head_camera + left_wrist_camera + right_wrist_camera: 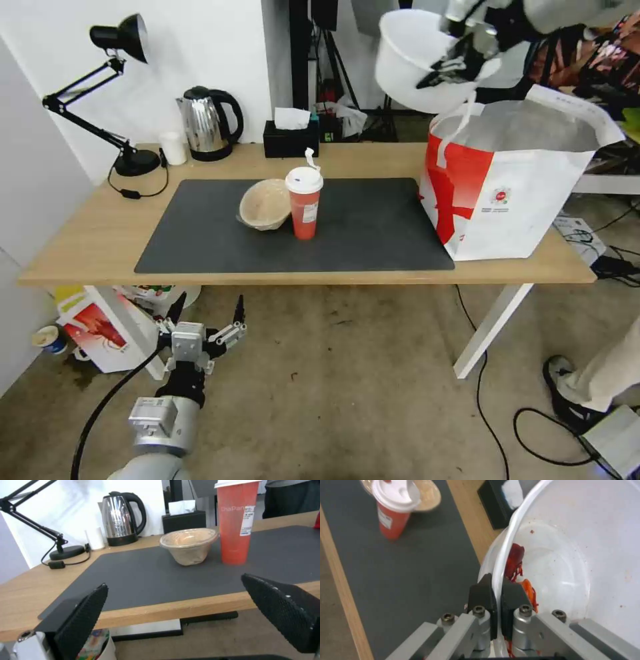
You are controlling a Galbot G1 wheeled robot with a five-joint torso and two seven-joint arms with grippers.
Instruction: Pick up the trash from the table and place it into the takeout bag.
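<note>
Now the right gripper [460,57], jaws clamped on the rim of the white bowl [410,57] above the takeout bag [513,180], should centre it over the bag's mouth and lower before letting go.

Right tool [460,57] is hanging high at about one o'clock, arm reaching in from the upper corner, its black pads [485,597] pinching tight together. Left tool [207,313] is sitting low at seven o'clock, arm pointing up, fingers [83,620] spreading wide apart.
</note>
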